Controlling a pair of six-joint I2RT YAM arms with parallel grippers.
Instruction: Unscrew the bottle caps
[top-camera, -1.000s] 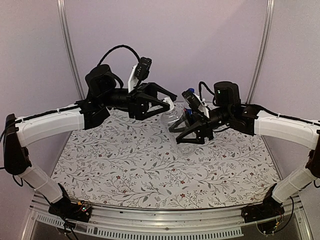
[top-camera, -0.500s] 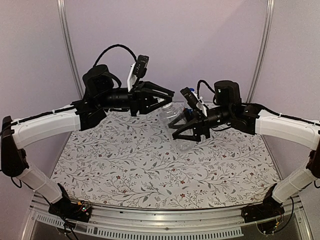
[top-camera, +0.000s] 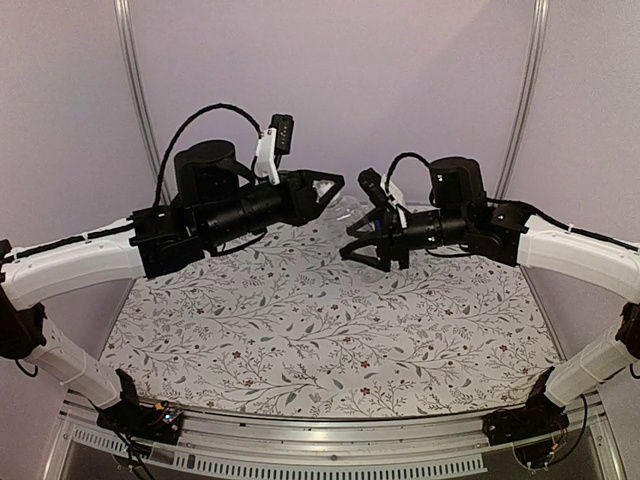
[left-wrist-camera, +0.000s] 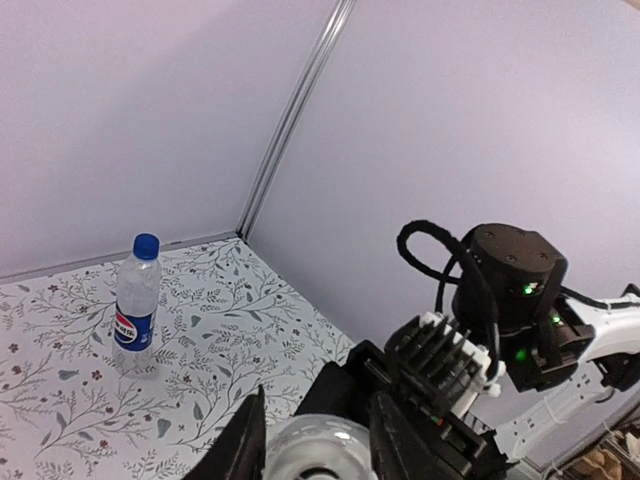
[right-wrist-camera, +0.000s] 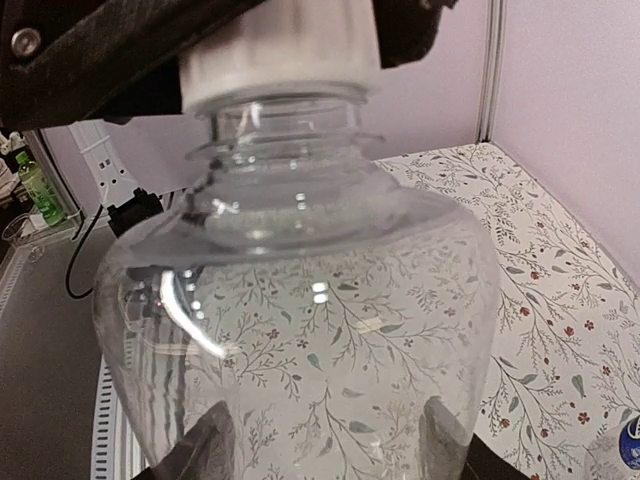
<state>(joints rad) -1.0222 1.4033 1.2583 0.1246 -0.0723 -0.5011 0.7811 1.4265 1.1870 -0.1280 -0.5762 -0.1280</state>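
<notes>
We hold plain bottle (right-wrist-camera: 300, 310) in air: right claw (top-camera: 358, 244) spread wide around its body, clamping both sides; left claw (top-camera: 333, 188) pinched tight on pale cap (right-wrist-camera: 280, 50). Bottle long axis slants down from left claw, so twisting, we think, falls to it

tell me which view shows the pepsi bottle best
Left wrist: the Pepsi bottle stands whole and upright on the table, with its blue cap on. The right wrist view catches only what seems to be a blue scrap of it, at the bottom right corner. In the top view I cannot make it out.
</notes>
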